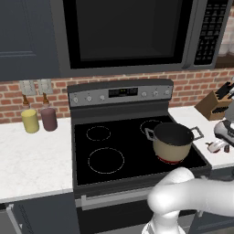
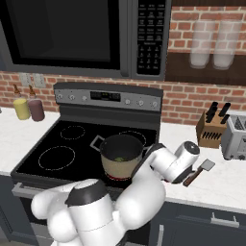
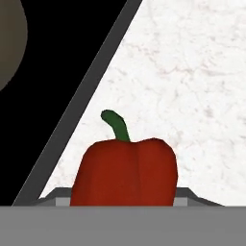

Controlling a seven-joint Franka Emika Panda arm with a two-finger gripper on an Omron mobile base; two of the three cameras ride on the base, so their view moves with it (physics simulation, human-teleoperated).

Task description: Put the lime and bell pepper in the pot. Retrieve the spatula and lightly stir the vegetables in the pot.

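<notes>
Arm bent low over counter [image 2: 226, 185] right of pot [image 2: 121, 156]; tool state unclear, bell pepper [image 3: 125, 172] directly before tool, spatula [image 2: 198, 172] just beside.

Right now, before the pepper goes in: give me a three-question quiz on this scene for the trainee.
1. True or false: the pot stands on the front right burner of the stove.
2. Where does the spatula lie? A: in the pot. B: on the counter right of the stove. C: on a left burner.
3. Fill in: in the hand view, the red thing with a green stem, close up on the white counter, is the ____.

Key: 1 true. 2 B. 3 bell pepper.
</notes>
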